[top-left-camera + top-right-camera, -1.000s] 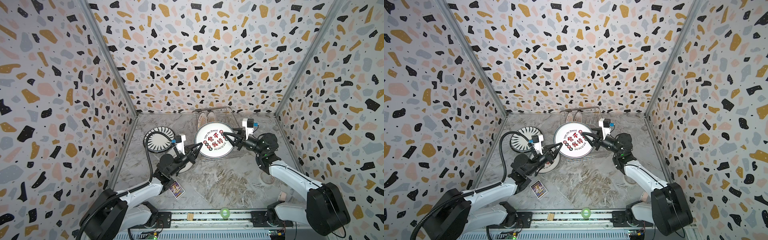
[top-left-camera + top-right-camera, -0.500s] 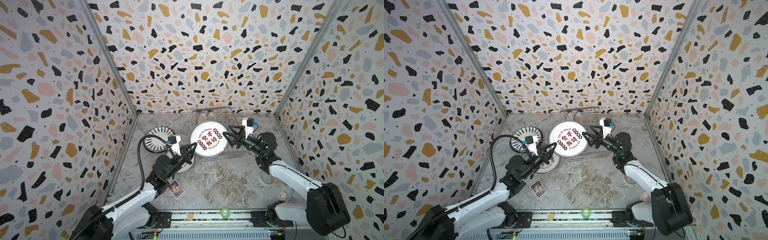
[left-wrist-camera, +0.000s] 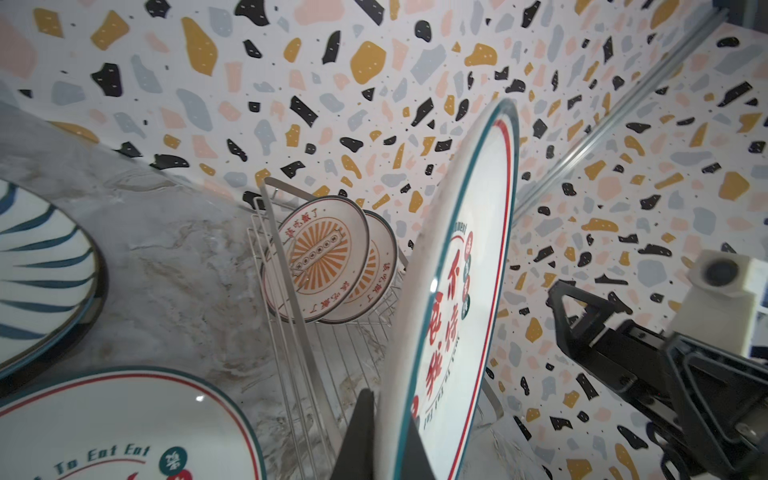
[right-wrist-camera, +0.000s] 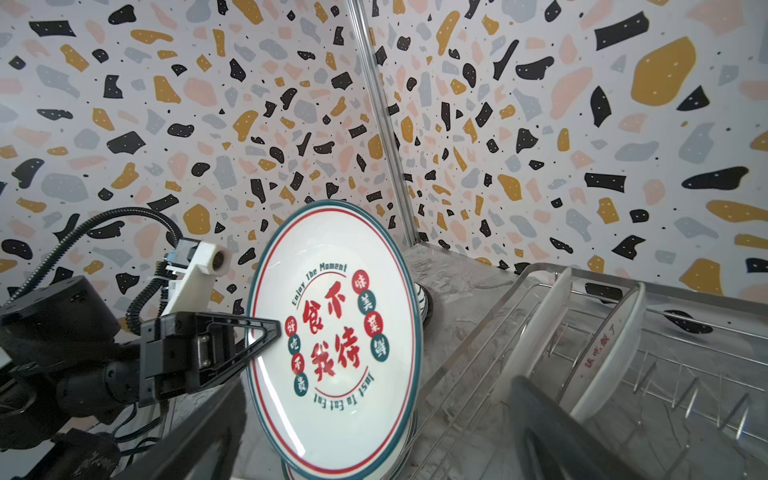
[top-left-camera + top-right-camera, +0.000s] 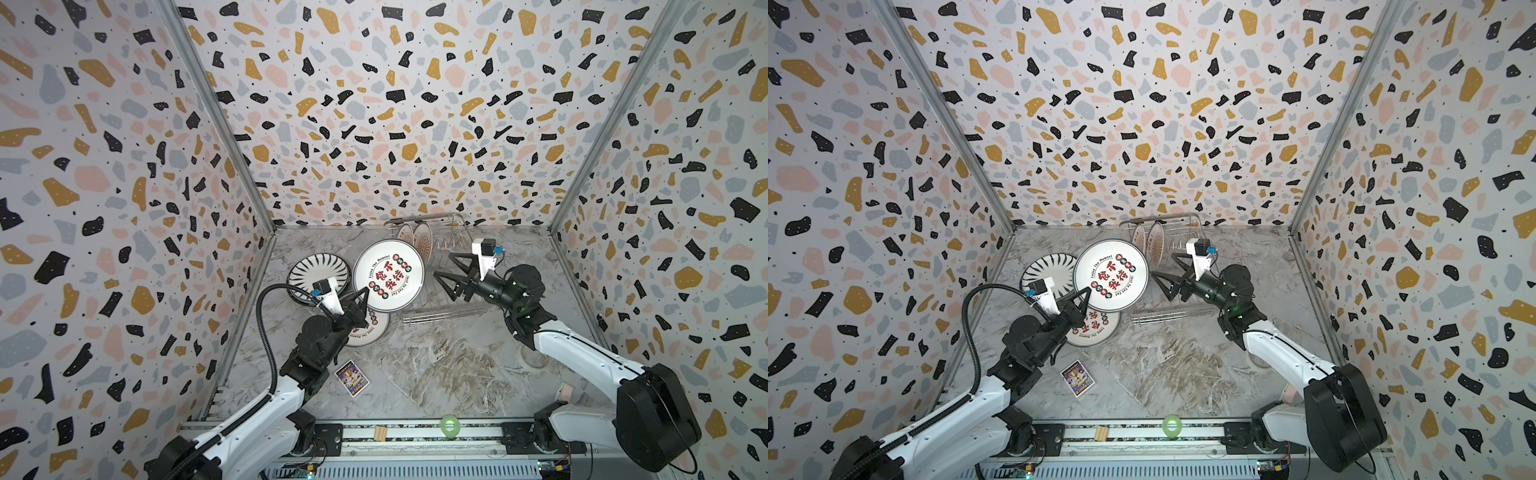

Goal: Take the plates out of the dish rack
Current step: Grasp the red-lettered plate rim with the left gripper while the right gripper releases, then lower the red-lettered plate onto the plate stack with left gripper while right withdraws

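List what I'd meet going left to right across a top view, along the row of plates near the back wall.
Black-striped plate → red-character plate, lifted off the table → right gripper, open. The dish rack spans the last two, so it has no clear place in the order.

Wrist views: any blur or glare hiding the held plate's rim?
Left wrist view: held plate nearly edge-on, its near rim and the left end effector soft; small glare streak on its face. Right wrist view: print sharp, rim clear, one faint low highlight.
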### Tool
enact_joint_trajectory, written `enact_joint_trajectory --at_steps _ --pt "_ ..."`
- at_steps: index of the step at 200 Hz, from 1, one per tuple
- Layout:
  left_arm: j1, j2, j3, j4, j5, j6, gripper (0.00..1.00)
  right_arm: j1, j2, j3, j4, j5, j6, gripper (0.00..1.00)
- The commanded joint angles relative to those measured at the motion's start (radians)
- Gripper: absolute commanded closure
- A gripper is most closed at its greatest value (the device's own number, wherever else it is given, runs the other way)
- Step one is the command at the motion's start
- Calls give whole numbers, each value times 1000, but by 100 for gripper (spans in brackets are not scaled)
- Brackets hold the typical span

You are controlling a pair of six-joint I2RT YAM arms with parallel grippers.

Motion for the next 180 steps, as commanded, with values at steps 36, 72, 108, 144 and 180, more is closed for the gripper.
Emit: enact_joint_trajectory --at_steps 36,72,108,144,180 --pt "59 -94 -52 17 -86 -227 100 128 54 146 -125 111 -163 1" --pt "153 -124 -83 -73 -105 -412 100 210 86 156 -129 111 -247 1" --pt "167 -139 -92 -191 -108 -489 100 246 147 185 -174 150 -265 1" --pt "172 -70 -29 -377 -57 -481 100 248 210 210 -194 114 -260 1" --pt "173 -65 -72 -362 -67 -538 100 255 230 192 -169 99 -266 1"
